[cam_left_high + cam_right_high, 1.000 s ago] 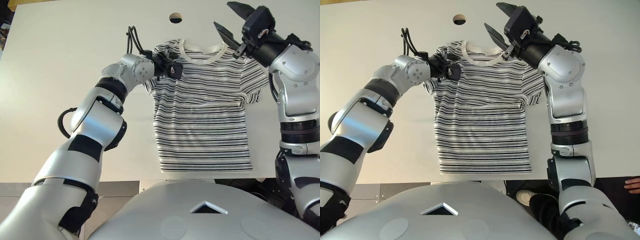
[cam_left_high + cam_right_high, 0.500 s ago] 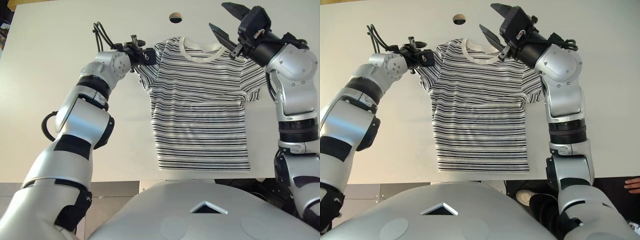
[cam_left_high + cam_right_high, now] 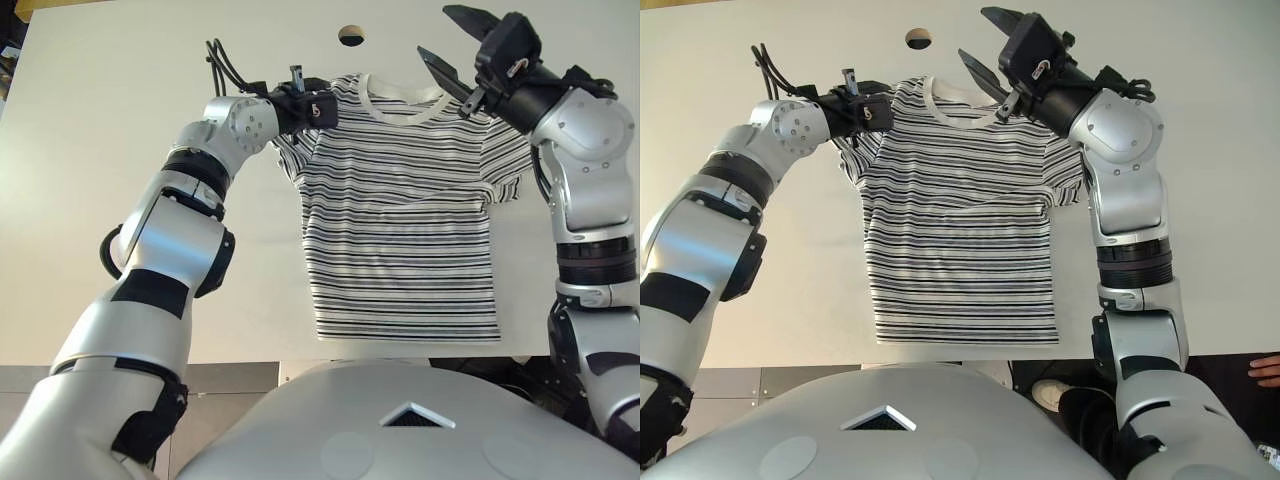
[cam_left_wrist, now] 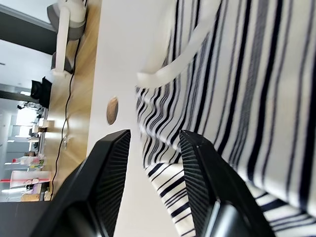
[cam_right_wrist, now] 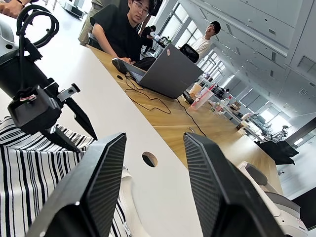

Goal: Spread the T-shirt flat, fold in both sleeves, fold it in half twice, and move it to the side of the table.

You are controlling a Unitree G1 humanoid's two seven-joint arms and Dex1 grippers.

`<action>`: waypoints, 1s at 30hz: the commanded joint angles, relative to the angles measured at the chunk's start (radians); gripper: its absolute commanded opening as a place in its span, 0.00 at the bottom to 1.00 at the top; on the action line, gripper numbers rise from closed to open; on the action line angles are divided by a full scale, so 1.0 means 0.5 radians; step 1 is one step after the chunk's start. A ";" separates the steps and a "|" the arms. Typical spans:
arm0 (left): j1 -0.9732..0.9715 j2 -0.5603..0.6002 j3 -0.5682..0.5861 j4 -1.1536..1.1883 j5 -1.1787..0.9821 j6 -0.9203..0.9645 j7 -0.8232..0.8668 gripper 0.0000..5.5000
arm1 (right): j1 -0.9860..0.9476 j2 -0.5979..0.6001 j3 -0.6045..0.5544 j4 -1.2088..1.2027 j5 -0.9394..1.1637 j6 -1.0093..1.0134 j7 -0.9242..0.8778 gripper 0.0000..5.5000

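T-shirt (image 3: 400, 220): striped, lying on the white counter (image 3: 120, 120), collar toward the far side, hem by the near edge, body mostly flat.
Left sleeve (image 3: 290, 158): spread outward from the body.
Right sleeve (image 3: 510, 165): spread outward, slightly creased.
Left claw (image 4: 154, 143): at the shirt's left shoulder, fingers apart, the fabric edge in the gap, nothing pinched.
Right claw (image 3: 975, 33): raised above the right shoulder beside the collar, fingers wide apart, empty.
Hole (image 3: 351, 36): round, in the counter just beyond the collar.
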 commanded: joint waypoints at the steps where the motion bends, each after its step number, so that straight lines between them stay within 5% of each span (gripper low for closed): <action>1: 0.024 0.048 -0.130 0.011 0.143 0.038 -0.004 0.34 | -0.001 0.003 0.007 -0.040 -0.002 0.035 -0.005 0.39; 10: 0.148 0.158 -0.720 0.065 0.720 0.109 0.156 0.34 | 0.013 0.001 -0.004 -0.101 0.004 0.057 -0.014 0.39; 22: 0.149 0.484 -0.938 0.043 0.827 -0.088 0.385 0.34 | 0.019 -0.007 -0.009 -0.129 0.005 0.077 -0.030 0.39; 30: 0.041 0.517 -0.810 0.002 0.707 -0.153 0.666 0.34 | -0.015 0.000 0.019 -0.084 0.004 0.059 -0.001 0.39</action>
